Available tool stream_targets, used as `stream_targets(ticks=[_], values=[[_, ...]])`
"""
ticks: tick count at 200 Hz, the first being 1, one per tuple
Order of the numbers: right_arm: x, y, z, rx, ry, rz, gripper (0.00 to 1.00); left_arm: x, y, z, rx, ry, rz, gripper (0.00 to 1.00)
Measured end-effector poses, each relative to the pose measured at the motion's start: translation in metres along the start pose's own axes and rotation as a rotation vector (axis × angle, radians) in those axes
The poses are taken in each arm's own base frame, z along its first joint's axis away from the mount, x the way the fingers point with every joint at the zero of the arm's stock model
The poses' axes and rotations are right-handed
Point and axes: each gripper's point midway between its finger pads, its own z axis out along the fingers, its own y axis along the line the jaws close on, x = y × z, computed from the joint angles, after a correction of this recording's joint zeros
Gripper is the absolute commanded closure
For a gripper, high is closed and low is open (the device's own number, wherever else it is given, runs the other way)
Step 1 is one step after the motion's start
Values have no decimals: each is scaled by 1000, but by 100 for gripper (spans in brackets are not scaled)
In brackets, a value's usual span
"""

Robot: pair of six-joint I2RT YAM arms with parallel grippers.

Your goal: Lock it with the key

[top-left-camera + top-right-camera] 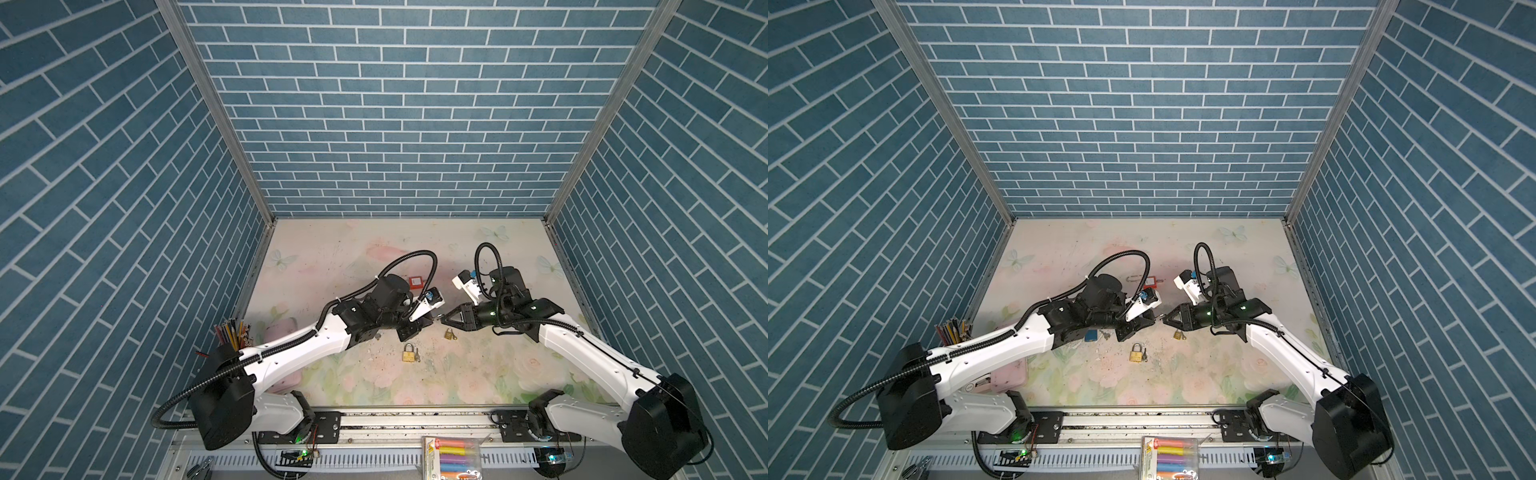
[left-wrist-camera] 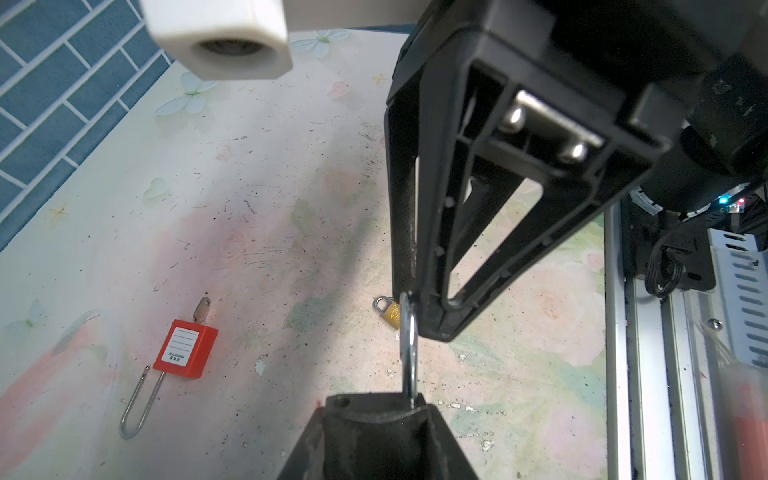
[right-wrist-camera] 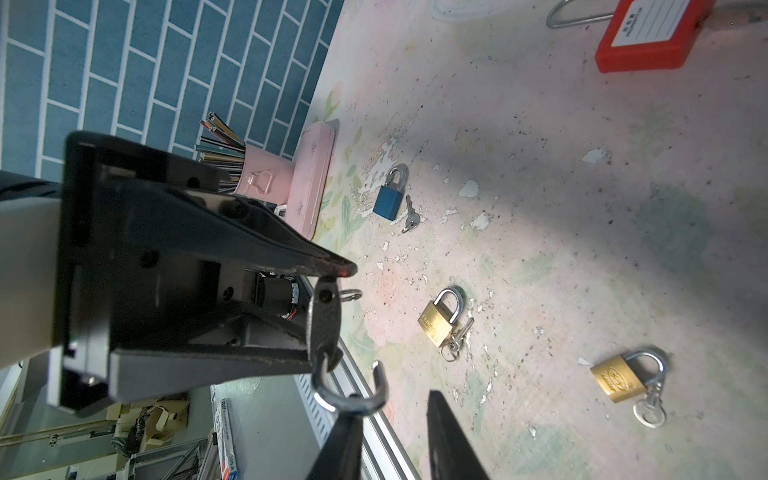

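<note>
Brass shows nearest. Towards the front edge of the bench (image 1: pixel 478 374) lies a brass padlock (image 1: pixel 408 352), flat on its side, with a key (image 1: pixel 417 356) touching it. A little farther back a second brass padlock (image 1: pixel 449 333) lies on the right, and a blue padlock (image 1: pixel 1091 336) lies on the left, just beside the left arm.

Behind these, the two pincers meet tip to tip over the middle of the bench. The left pincer (image 3: pixel 334 313) is clamped on a dark padlock (image 3: pixel 322 328), which it holds clear of the bench with the body flat between the jaws. The padlock's steel shackle (image 3: pixel 380 382) is open, its free end out of the body, and it reaches towards the right pincer (image 3: pixel 390 401). That pincer's jaws stand a little apart. One fingertip (image 3: pixel 347 419) touches the bend of the shackle and the other is clear of it.

A small metal ring (image 3: pixel 351 295) shows just behind the dark body. I cannot tell whether a key hangs on it.

Farthest back, a red padlock (image 2: pixel 185 349) with a long thin shackle lies on the bench, well apart from the others.
</note>
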Motion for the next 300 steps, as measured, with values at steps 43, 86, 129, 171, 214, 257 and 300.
stream_targets(ticks=[43,86,129,171,214,257,300], values=[[-16,-3,0,35,-24,-9,69,-1,-4,-1,23,-1,11,100],[-29,-5,-7,57,-66,-7,66,3,-6,-1,34,11,42,100],[-32,0,-21,39,-98,37,64,10,-15,1,72,-1,170,100],[-28,22,-27,-56,-88,61,61,19,-17,3,76,4,239,100],[-14,18,-20,-70,-47,93,58,11,-11,3,44,-21,257,100],[-5,16,-6,-79,10,115,62,10,-8,3,29,-24,253,100],[-4,18,-1,-88,21,120,74,6,-5,3,11,-36,249,100]])
